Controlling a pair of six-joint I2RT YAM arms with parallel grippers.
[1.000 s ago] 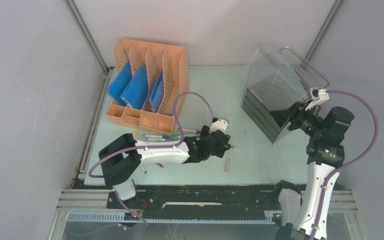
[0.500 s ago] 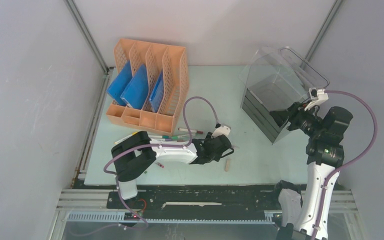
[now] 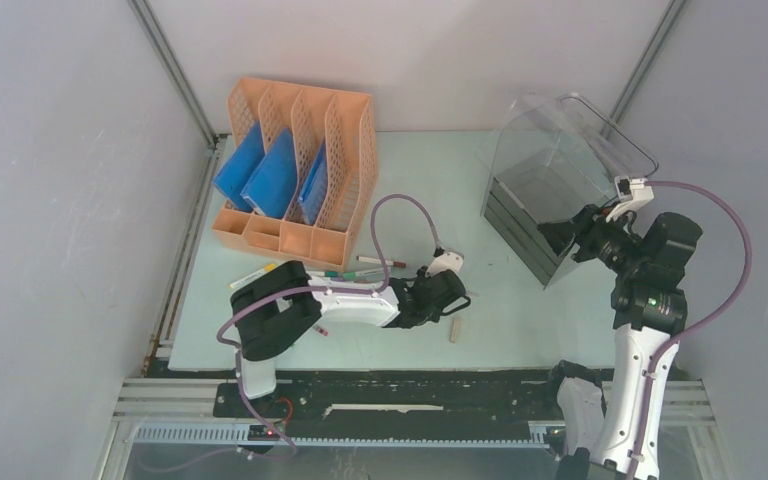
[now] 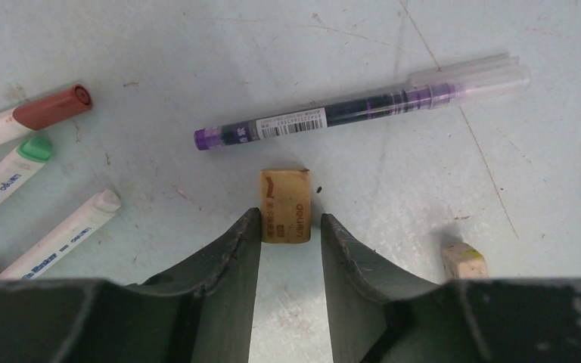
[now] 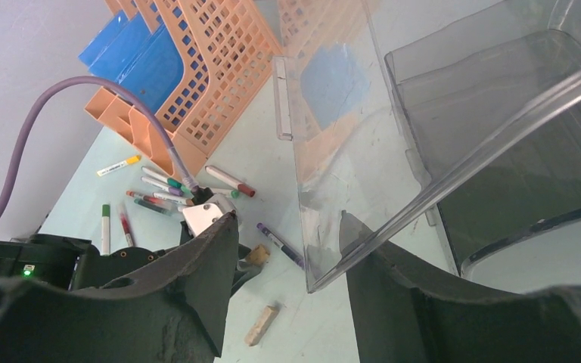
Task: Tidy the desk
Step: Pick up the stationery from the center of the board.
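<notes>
two arms at work on the desk [image 3: 430,170], the pale mint tabletop filling the middle of the overhead view, between grey panel walls and a black rail at the near edge. the left gripper [image 4: 287,217] sits low over the surface with its jaws parted around one tan eraser [image 4: 285,189]. one finger looks to touch the eraser and a sliver of desk shows on the other side, so it is not clamped. a second eraser [image 4: 463,261] lies nearby, its lower end cut off by the gripper body. one purple pen [image 4: 363,110] lies just beyond the first eraser, apart from it. four markers [image 4: 49,106] run off the edge of the left wrist view with only their ends showing: one red-brown, one green, one white, one barely a brown tip. the right gripper [image 5: 287,223] is spread wide, with a lower corner of the clear drawer box [image 5: 333,151] between its fingers; whether either finger touches the plastic cannot be told. one orange file rack [image 3: 345,150] stands at the far left holding three blue folders [image 3: 272,180]. overhead, the left arm [image 3: 340,300] covers part of the loose pens near the rack, so their full number is hard to make out.
</notes>
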